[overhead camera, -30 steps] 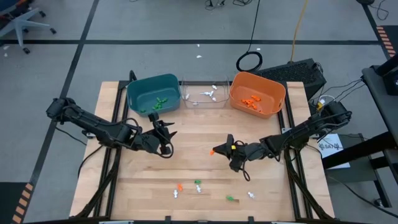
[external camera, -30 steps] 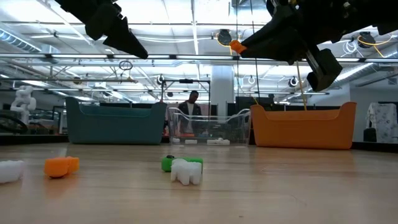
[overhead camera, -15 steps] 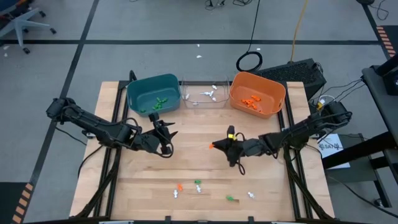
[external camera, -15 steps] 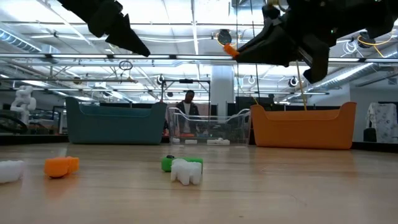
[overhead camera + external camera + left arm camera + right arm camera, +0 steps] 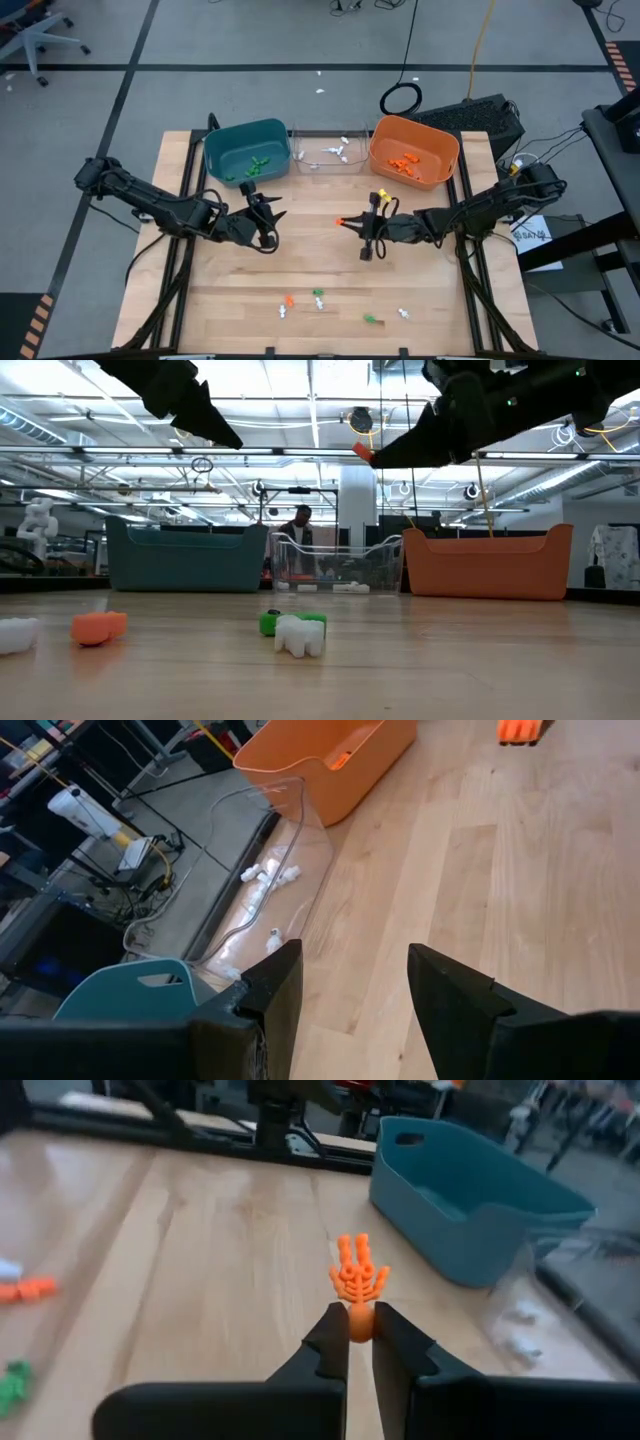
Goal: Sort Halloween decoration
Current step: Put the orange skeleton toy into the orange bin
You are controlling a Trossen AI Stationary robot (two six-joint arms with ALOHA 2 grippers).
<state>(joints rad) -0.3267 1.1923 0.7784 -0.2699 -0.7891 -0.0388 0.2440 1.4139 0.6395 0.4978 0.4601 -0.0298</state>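
Note:
My right gripper point(image 5: 347, 221) hangs above the table's middle, shut on a tiny orange skeleton trinket point(image 5: 358, 1278), which also shows in the low view as an orange trinket point(image 5: 362, 451). My left gripper point(image 5: 270, 208) waits open and empty above the table, left of centre, near the teal bin point(image 5: 246, 150). Other pieces of the Halloween decoration lie loose near the front edge: an orange one point(image 5: 289, 299), a green one point(image 5: 318, 293) and white ones point(image 5: 283, 312). The teal bin holds green pieces, the clear bin point(image 5: 330, 152) white ones, the orange bin point(image 5: 413, 152) orange ones. My right gripper pinches the trinket's round head between its two fingertips point(image 5: 330, 1342). The fingers come almost level from the table's right side. The trinket's ribs, arms and legs stick out past the tips, and it is lifted clear of the table.
The three bins stand in a row along the far edge. A green piece point(image 5: 371, 319) and a white piece point(image 5: 403, 313) lie at the front right. In the low view an orange piece point(image 5: 98, 627) and a green-and-white pair point(image 5: 295, 630) lie close in front.
My right gripper has swung toward the table's far edge and rolled about its own pointing line, staying shut. The orange trinket has gone with it, still clear of the table.

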